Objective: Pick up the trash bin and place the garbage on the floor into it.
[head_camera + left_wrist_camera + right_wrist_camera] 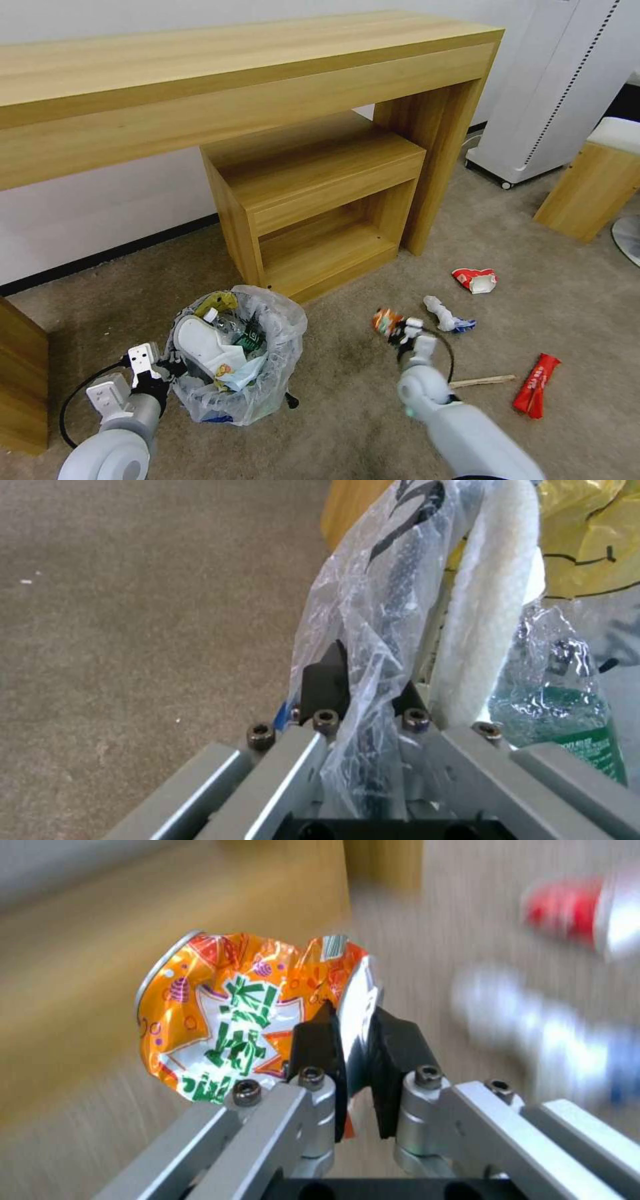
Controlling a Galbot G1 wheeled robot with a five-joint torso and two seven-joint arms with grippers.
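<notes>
The trash bin (267, 373), lined with a puffy clear bag, sits low at the left in the head view. It holds a white slipper (200, 340), a green-label bottle (248, 339) and a yellow wrapper. My left gripper (175, 367) is shut on its near rim; the left wrist view shows the rim and bag (373, 630) pinched between the black pads (327, 685). My right gripper (400, 331) hangs above the carpet to the bin's right, shut on a crushed orange can (386, 321) (227, 1020). More garbage lies beyond it: a red-white wrapper (475, 280), crumpled paper (445, 315), a wooden stick (481, 381) and a red wrapper (535, 385).
A long wooden desk (233, 73) runs along the wall, with a low open shelf unit (313, 207) under it just behind the bin. A white appliance on wheels (547, 93) and a wooden stool (593, 187) stand at the right. A wooden panel (20, 380) stands at the left edge.
</notes>
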